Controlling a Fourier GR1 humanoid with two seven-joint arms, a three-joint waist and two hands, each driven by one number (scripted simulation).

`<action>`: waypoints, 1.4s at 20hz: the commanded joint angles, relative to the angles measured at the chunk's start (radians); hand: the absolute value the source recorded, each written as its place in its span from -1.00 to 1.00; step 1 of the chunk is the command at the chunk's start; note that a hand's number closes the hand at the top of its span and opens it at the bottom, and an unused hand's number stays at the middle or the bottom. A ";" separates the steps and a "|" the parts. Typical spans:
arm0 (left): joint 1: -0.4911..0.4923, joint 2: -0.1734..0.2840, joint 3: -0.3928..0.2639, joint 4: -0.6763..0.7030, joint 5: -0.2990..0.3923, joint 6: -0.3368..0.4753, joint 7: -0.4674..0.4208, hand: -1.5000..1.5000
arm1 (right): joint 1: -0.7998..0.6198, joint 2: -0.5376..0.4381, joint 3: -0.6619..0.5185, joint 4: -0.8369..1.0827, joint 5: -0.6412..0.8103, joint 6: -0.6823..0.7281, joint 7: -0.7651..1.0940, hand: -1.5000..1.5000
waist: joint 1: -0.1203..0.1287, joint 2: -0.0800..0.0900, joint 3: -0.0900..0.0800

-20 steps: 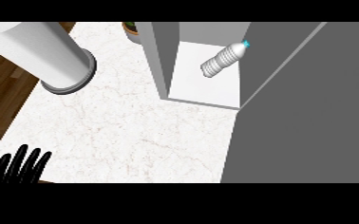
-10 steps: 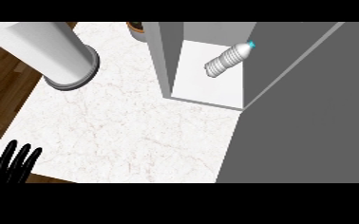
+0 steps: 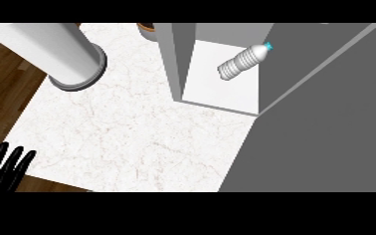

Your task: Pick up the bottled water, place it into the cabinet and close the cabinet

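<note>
Now: bottle shelved, door still open.

Bottled water (image 3: 244,62) lies on its side on the white floor of the cabinet (image 3: 220,92), blue cap toward the back, touching no hand. Compared with a second ago, the whole view has slid: cabinet and bottle sit further right in the head view, and the left hand (image 3: 15,164) has moved toward the left edge, fingers straight and spread, holding nothing, well apart from the bottle. Right hand not in view. The big grey panel (image 3: 316,129) at right is likely the open cabinet door. Judgement: placing looks done; closing remains, and the shifting view suggests a reposition for that. A white cylinder (image 3: 62,55) stands on the marble counter (image 3: 140,134). No label, brand or writing readable on the bottle or elsewhere.
</note>
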 commanded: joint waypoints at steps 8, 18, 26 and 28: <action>0.006 0.028 0.036 0.015 0.034 -0.062 0.000 -1.00 | -0.173 0.227 0.014 0.272 -0.252 -0.110 0.208 1.00 | 0.022 0.009 0.008; 0.018 0.019 0.056 0.035 0.059 -0.076 0.013 -1.00 | -0.592 0.409 -0.301 0.650 -0.221 -0.307 0.301 1.00 | -0.030 -0.015 0.014; 0.029 0.005 0.077 0.054 0.070 -0.118 0.013 -1.00 | -1.010 0.436 -0.471 1.124 -0.168 -0.339 0.253 1.00 | -0.076 -0.020 0.018; 0.036 0.025 0.100 0.056 0.082 -0.135 0.019 -1.00 | -1.086 0.441 -0.491 1.194 -0.150 -0.384 0.245 1.00 | -0.066 -0.021 0.019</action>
